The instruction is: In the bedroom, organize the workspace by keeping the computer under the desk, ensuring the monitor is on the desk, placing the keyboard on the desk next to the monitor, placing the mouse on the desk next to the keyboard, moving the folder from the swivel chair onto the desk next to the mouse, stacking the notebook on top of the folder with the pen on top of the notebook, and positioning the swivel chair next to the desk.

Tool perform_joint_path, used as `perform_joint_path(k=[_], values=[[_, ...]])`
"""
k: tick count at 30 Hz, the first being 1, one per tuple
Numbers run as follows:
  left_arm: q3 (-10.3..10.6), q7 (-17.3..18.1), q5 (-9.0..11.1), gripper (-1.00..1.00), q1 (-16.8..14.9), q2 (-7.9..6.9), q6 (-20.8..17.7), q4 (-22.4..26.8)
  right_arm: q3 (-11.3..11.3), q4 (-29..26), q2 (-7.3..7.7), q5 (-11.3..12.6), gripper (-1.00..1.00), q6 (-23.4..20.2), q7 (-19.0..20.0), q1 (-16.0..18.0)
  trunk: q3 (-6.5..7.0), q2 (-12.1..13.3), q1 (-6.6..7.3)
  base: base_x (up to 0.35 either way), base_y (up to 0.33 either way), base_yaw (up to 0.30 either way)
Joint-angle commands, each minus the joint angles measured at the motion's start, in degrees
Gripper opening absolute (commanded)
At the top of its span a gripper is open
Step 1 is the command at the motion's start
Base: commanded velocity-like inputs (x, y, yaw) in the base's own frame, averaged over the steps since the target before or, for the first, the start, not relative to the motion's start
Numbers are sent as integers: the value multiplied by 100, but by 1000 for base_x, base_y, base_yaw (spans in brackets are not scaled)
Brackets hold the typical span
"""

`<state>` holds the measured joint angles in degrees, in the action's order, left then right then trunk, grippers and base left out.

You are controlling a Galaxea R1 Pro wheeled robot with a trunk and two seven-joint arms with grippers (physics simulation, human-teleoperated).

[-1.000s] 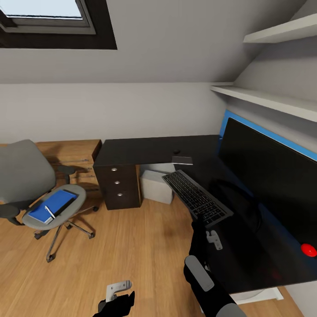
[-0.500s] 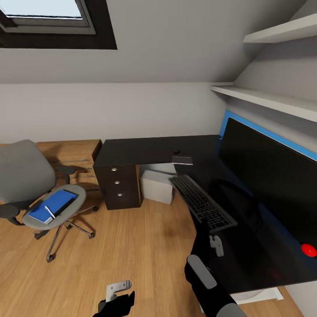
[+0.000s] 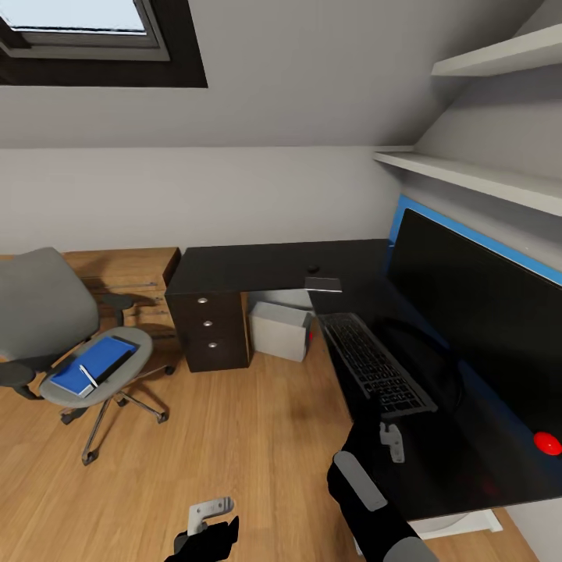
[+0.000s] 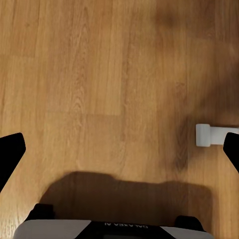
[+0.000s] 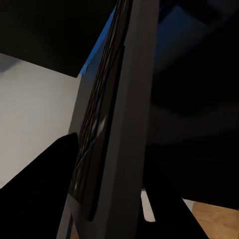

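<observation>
My right gripper point(image 3: 384, 425) is shut on the near end of the slim dark keyboard point(image 3: 376, 364), which lies over the black desk point(image 3: 257, 265) just in front of the wide black monitor point(image 3: 476, 312). The right wrist view shows the keyboard point(image 5: 117, 124) edge-on between my dark fingers point(image 5: 45, 174). The light grey computer point(image 3: 279, 329) sits under the desk. A small flat grey notebook point(image 3: 322, 284) lies at the desk's inner corner with a small dark object point(image 3: 314, 270) behind it. The blue folder point(image 3: 94, 365) rests on the grey swivel chair point(image 3: 39, 312). My left gripper point(image 3: 208, 517) hangs open over the floor.
A black drawer unit point(image 3: 209, 328) with silver knobs stands under the desk's left end. White shelves point(image 3: 468, 176) jut out above the monitor. A red ball point(image 3: 548, 443) sits on the desk at the right. Wooden floor point(image 3: 234, 437) lies between chair and desk.
My right gripper has carried the keyboard to the right, from past the desk's front edge to over the desk top in front of the monitor. The left arm and chair have stayed put.
</observation>
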<state>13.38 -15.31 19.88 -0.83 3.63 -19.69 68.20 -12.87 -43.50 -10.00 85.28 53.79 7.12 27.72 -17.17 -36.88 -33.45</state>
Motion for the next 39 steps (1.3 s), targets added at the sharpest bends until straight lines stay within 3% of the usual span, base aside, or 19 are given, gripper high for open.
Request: perform_joint_path(k=[1, 5, 14, 39], values=[[11, -48, 60, 100, -1, -2, -18, 9, 99, 4, 0, 66, -100, 38, 48, 5, -8, -7, -2, 0, 0, 0], [8, -36, 60, 100, -4, -2, -18, 9, 261, 4, 103, 75, -100, 42, 37, 5, -8, -7, -2, 0, 0, 0], [-4, -33, 64, 100, -2, -2, -18, 18, 294, 3, 232, 71, -100, 19, 29, 19, -8, -7, -2, 0, 0, 0], [-2, -33, 69, 100, -3, -2, -18, 18, 266, -27, 224, 98, -100, -12, 81, 23, -8, -7, -2, 62, 0, 0]])
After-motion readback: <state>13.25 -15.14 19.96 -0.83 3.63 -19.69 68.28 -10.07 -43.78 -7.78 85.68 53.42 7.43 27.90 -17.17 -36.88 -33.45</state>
